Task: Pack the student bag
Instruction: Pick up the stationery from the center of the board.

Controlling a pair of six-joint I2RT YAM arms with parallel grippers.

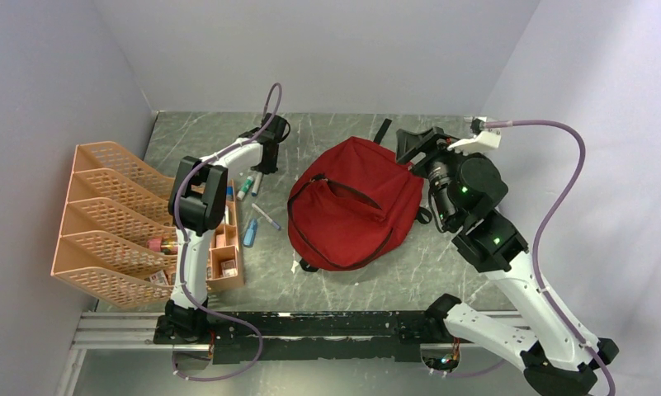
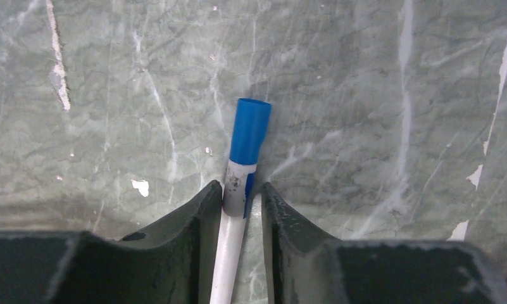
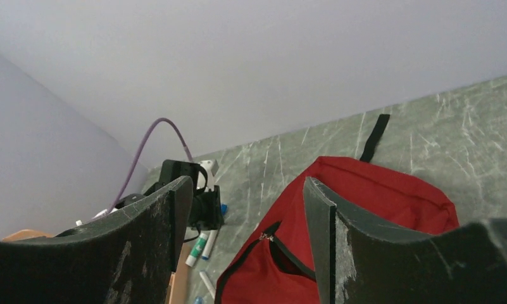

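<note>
Student bag (image 1: pixel 356 213) on marbled tbl (image 1: pixel 442 272) (pale walls (image 1: pixel 310 49)); L gripper (image 2: pixel 241 191) round marker (image 2: pixel 249 130), grip unclear; R gripper (image 3: pixel 247 202) released.

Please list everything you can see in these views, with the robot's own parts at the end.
student bag: one, red with black zips and straps, lying at the table's centre.
organiser: one, orange mesh, at the table's left side; the small items in it are too small to name.
marker: one, white with a blue cap, lying on the table between the left hand's fingers.
other pens: three, green-and-white, white and blue, on the table between organiser and bag.
table: one, grey-green marble.
left hand: one, black, fingers on either side of the marker; a firm grip cannot be confirmed.
right hand: one, black, open and empty, raised by the bag's right edge.
</note>
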